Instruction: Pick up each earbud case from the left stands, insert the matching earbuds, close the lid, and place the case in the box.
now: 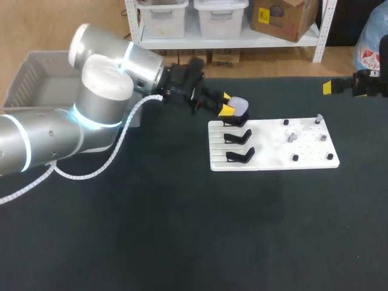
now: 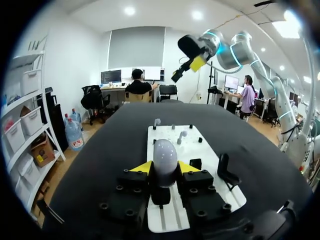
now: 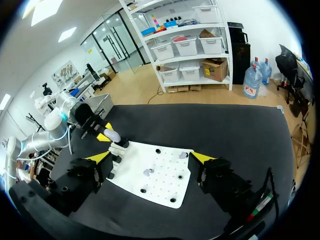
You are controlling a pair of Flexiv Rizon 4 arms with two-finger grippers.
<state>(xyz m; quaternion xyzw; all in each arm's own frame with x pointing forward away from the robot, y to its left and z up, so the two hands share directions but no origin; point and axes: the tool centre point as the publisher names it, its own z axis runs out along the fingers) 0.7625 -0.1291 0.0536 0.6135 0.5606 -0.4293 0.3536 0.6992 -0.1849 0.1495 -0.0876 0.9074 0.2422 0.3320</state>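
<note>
The task looks barely begun: the left claw (image 2: 165, 167) grips the case (image 1: 240, 105), already coming up off its stand at the board's (image 1: 273, 159) 10 o'clock corner, while the right claw (image 3: 151, 157) hangs wide open; earbuds, lid and box (image 1: 27, 76) lie ahead.

Your desk (image 1: 151, 230) is black all over. The board (image 1: 273, 159) on it is white, ruled with thin grooves at one end and dotted with small holes at the other. Its stands (image 1: 239, 154) are black; the earbud case (image 2: 165, 157) is pale lilac-grey. The left claw (image 2: 165, 167) and right claw (image 3: 150, 158) are black with yellow tips. The left arm (image 1: 103, 91) is silver with a glowing blue-white ring, the box (image 1: 21, 76) light grey.
</note>
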